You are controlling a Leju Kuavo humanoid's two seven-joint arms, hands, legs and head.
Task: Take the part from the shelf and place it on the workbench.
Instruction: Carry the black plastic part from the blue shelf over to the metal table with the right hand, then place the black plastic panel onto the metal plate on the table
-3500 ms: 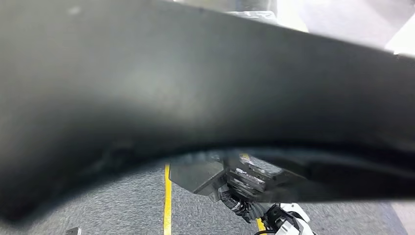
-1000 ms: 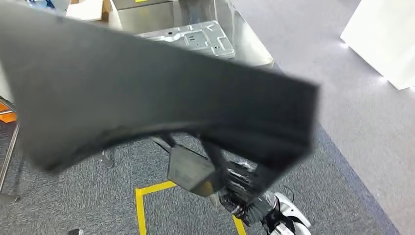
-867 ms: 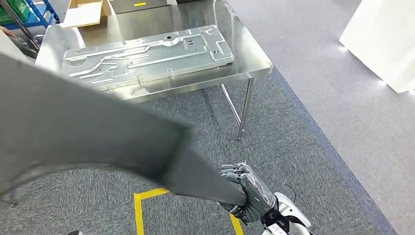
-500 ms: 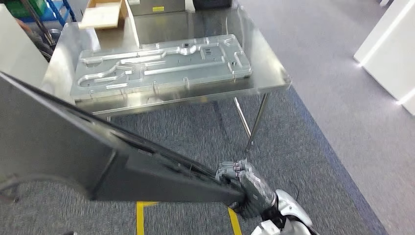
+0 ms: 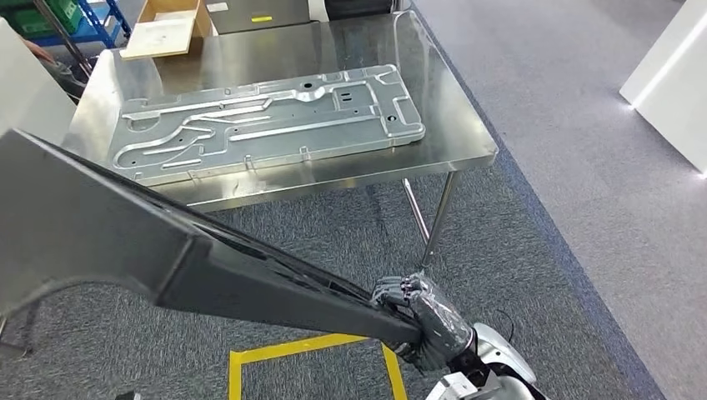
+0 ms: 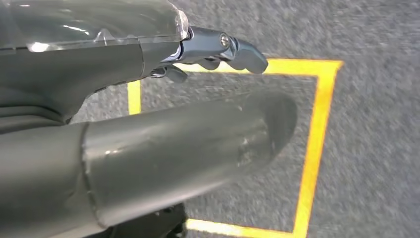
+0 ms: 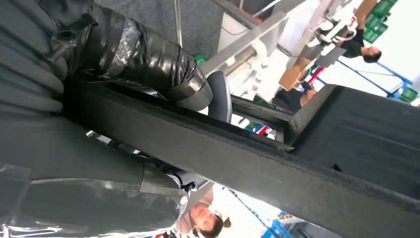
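The part is a long black moulded panel, slanting across the lower left of the head view. My right hand grips its near right end, low in that view. In the right wrist view the dark fingers wrap over the edge of the part. The part's left end runs off the head view's left edge. My left hand hangs over the carpet, thumb and fingers apart with nothing between them. The steel workbench stands ahead, beyond the part.
A large silver stamped plate covers much of the bench top, and a cardboard box sits at its far left. Yellow tape marks the carpet by my feet. A white block stands far right. People are nearby.
The part has swung down and to the left: it no longer blocks the head view, it now lies low at the left and the workbench has come into view. My right hand still grips the part.
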